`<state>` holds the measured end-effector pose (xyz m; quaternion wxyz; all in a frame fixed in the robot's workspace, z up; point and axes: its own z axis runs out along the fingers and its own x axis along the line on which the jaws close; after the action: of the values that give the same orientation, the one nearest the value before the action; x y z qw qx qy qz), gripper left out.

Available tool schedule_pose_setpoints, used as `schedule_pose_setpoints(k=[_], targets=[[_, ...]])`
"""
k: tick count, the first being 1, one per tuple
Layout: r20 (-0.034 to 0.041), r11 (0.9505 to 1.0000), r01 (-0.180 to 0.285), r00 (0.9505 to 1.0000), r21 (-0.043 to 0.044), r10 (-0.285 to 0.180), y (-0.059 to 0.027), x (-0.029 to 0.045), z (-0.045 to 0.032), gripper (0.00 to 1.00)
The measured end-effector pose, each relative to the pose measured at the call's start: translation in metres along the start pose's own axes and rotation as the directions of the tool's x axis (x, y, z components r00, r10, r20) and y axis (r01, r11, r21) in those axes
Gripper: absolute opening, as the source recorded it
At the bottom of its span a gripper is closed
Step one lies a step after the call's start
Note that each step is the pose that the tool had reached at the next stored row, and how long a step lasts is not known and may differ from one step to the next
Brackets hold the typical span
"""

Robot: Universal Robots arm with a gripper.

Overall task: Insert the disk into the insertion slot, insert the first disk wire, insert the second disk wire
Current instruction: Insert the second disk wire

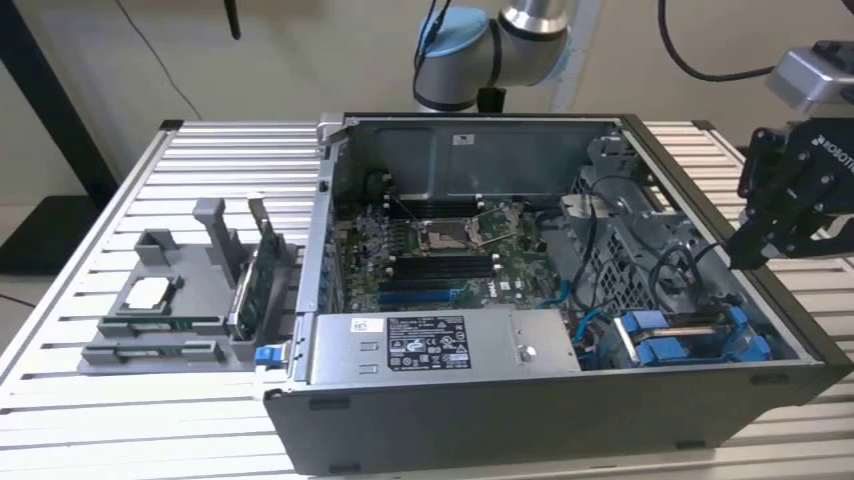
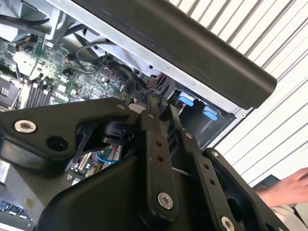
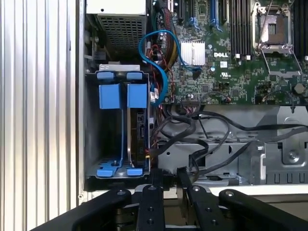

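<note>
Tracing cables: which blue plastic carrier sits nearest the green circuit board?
The carrier beside the looping blue cable; the other hugs the grey metal case wall.

The exterior view stands high and well back. It looks down across the slatted surface [image 1: 200, 170] at the whole open computer case [image 1: 534, 440], with the arm [image 1: 534, 25] rising at the surface's far edge. The first wrist view looks straight down into the case from near, over the fingers [image 3: 184, 174]. The second wrist view sits close behind the fingers [image 2: 153, 108], tilted, and looks past them at the case wall. All three views share the blue carriers [image 1: 667, 350] and the motherboard [image 1: 441, 250].
</note>
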<state>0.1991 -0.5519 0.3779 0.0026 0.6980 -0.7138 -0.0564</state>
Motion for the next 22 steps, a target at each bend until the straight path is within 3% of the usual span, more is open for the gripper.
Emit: schedule_pose_setpoints(k=[2,4,5,9,18,19,22], targets=[[0.0122,1.0000,0.001,0.9999,-0.0004,-0.001,-0.0001,0.0010,0.0003,0.26],[0.0205,1.0000,0.002,0.9998,-0.0005,-0.002,-0.0001,0.0018,0.0004,0.24],[0.0243,1.0000,0.002,0.9997,-0.0006,-0.002,-0.0001,0.0022,0.0004,0.17],[0.0385,1.0000,0.004,0.9992,-0.0010,-0.004,-0.0001,0.0036,0.0004,0.17],[0.0451,0.9996,0.029,0.9986,-0.0022,-0.029,-0.0002,0.0057,0.0004,0.19],[0.0501,0.9995,0.032,0.9982,-0.0014,-0.032,-0.0002,0.0058,0.0004,0.25],[0.0745,0.9992,0.039,0.9965,0.0022,-0.039,-0.0001,0.0068,0.0003,0.25]])
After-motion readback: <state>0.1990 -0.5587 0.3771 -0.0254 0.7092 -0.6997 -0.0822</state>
